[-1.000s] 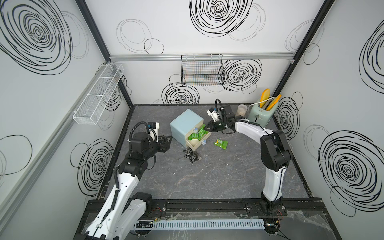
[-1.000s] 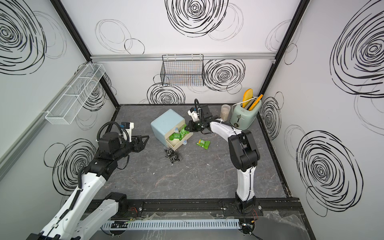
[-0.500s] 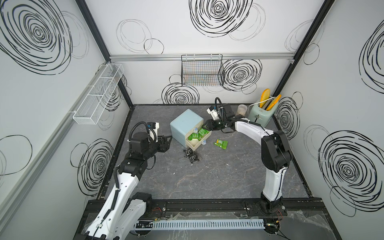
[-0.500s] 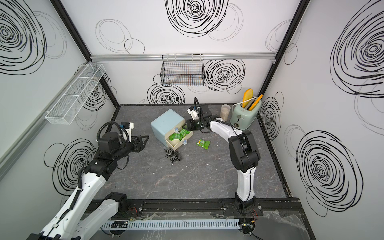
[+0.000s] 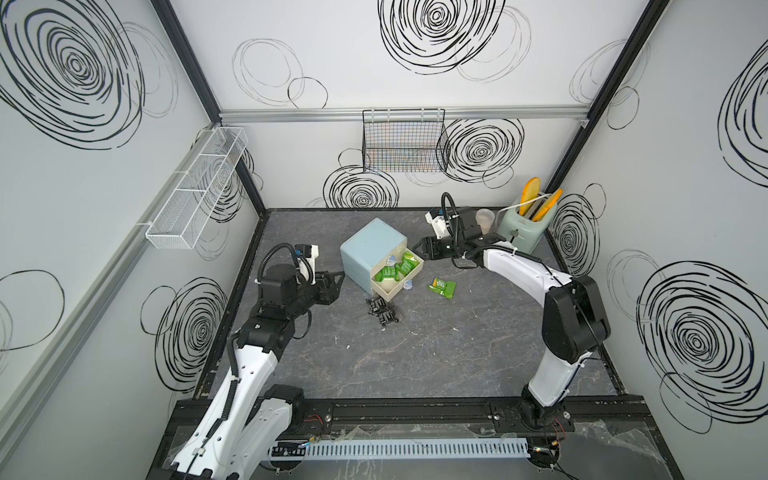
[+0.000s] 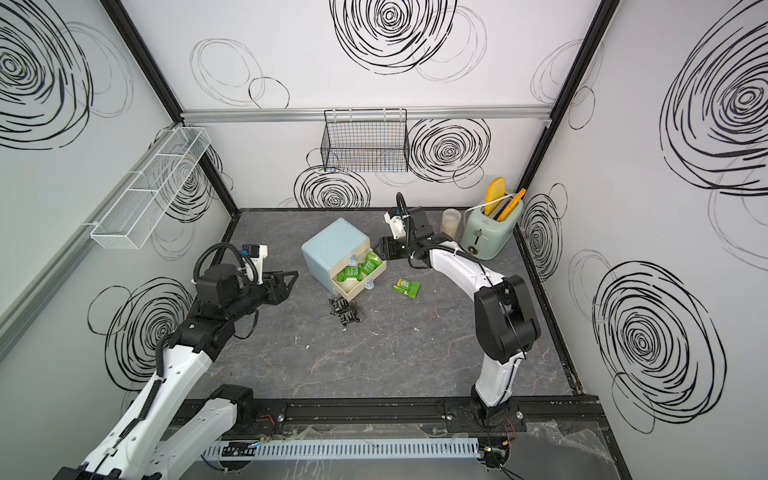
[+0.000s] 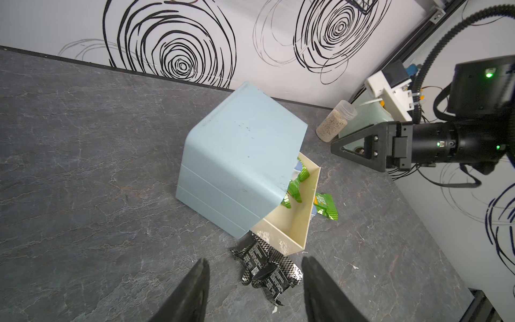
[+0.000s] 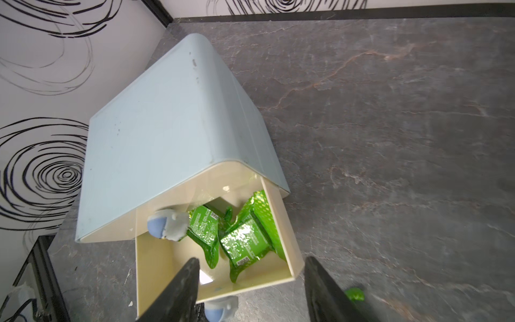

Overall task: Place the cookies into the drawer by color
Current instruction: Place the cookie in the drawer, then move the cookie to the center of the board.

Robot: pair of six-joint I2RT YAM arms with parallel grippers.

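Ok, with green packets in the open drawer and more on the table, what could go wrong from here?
1. The green packets lean crumpled up the wall of the drawer; one might catch under the cabinet when the drawer is shut.
2. The black packets lie right at the drawer's front corner, so the open left gripper could nudge the drawer when reaching for them.
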